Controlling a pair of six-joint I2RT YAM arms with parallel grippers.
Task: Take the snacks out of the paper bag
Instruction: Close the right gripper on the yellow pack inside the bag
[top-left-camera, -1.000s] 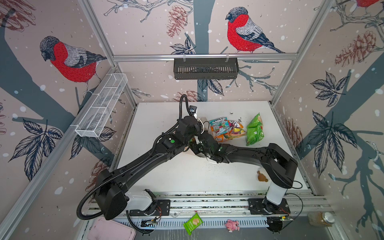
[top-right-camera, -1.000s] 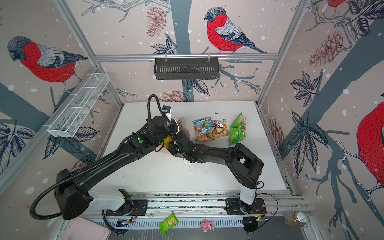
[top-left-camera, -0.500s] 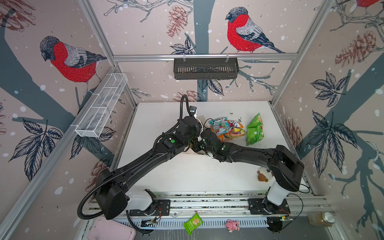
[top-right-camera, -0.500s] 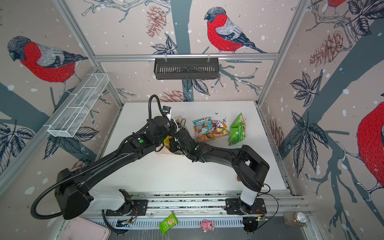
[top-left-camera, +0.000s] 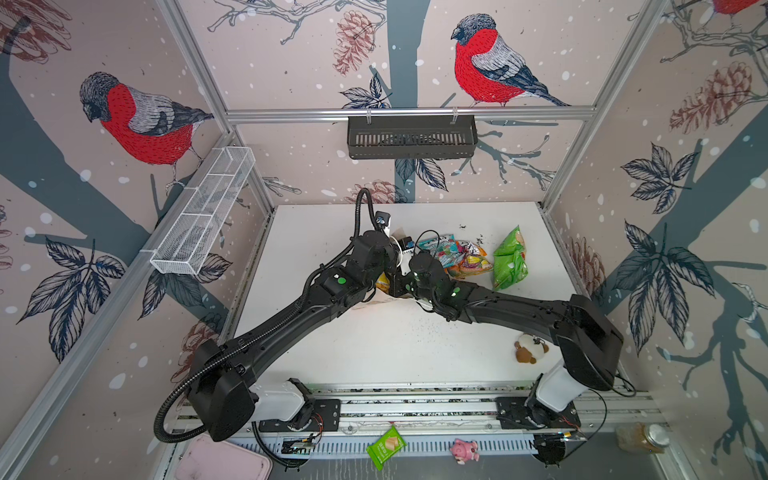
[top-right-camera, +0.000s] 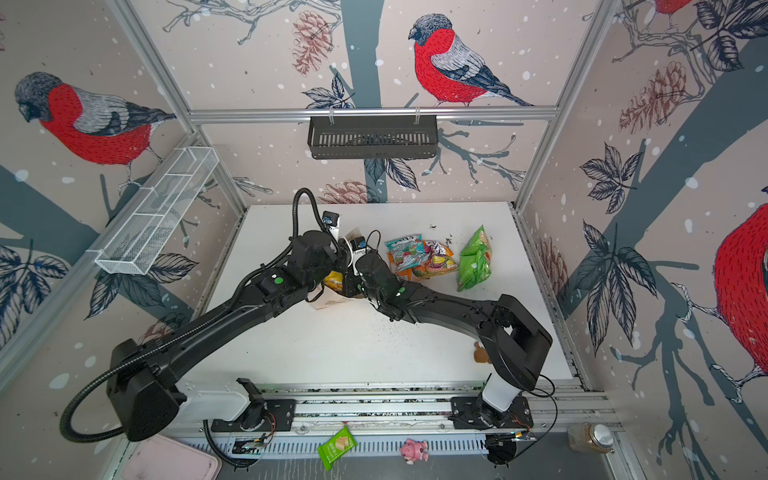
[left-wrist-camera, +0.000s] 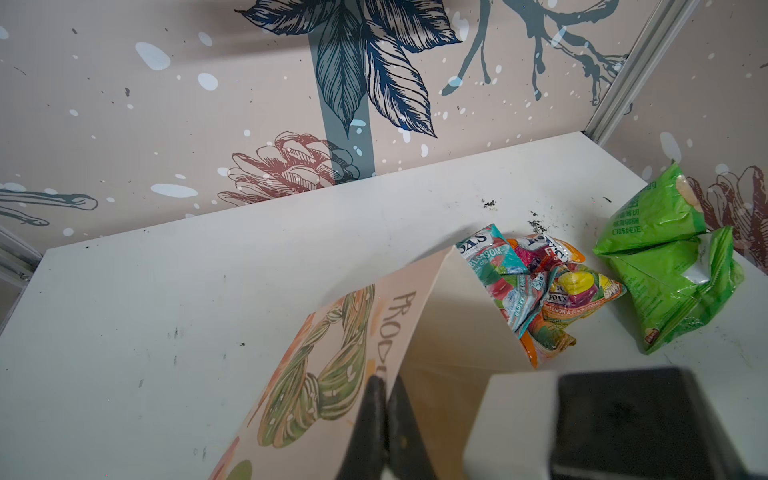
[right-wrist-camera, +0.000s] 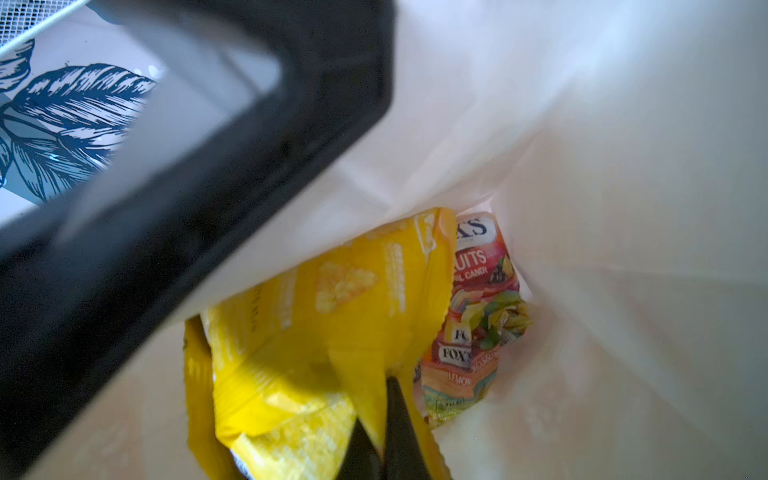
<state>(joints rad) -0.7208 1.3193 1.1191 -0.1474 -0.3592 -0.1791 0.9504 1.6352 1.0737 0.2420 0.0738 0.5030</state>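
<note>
Right gripper (right-wrist-camera: 376, 419): its fingers are clamped on a fold of the yellow packet (right-wrist-camera: 316, 332), deep inside the paper bag (right-wrist-camera: 582, 208).
Left gripper (left-wrist-camera: 385, 399): its fingers are pressed together, with the bag's printed rim pinched between them.
Also in the bag: an orange fruit-candy packet (right-wrist-camera: 473, 324) is seen touching the yellow one.
Outside the bag: teal and orange packets (left-wrist-camera: 536, 291) are heaped on the table (left-wrist-camera: 166, 291) just beside the bag's mouth, and green packets (left-wrist-camera: 665, 266) are laid near them.
</note>
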